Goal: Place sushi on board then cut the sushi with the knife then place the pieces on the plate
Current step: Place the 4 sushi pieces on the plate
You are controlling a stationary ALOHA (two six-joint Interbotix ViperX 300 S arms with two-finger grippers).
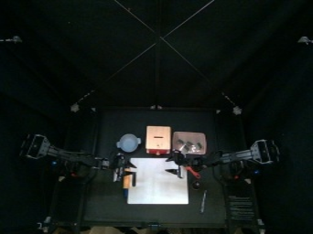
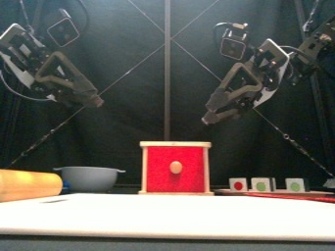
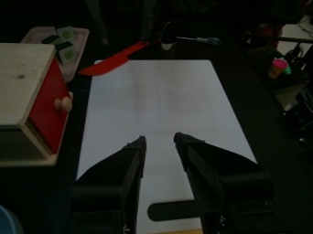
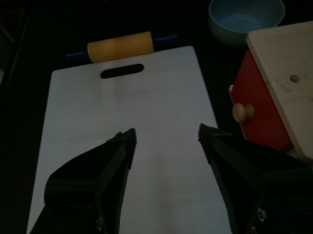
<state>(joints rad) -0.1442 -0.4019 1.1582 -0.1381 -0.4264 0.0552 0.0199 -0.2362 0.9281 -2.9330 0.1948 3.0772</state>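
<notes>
The white cutting board [image 1: 159, 182] lies bare at the table's middle front, also seen in the left wrist view [image 3: 159, 101] and the right wrist view [image 4: 123, 119]. Sushi pieces [image 2: 263, 183] with white faces sit on the pale tray [image 1: 189, 143] at the back right; the left wrist view shows them past the box [image 3: 68, 37]. A red knife [image 3: 116, 59] lies at the board's back right corner [image 2: 281, 196]. My left gripper [image 3: 159, 151] hangs open above the board's left end. My right gripper [image 4: 167, 142] hangs open above its right end. Neither holds anything.
A wooden box with a red drawer front [image 2: 175, 168] stands behind the board. A blue-grey bowl [image 2: 89, 177] sits to its left. An orange rolling pin [image 2: 26, 183] lies by the board's left end [image 4: 123, 46]. A thin pale stick [image 1: 203, 199] lies right of the board.
</notes>
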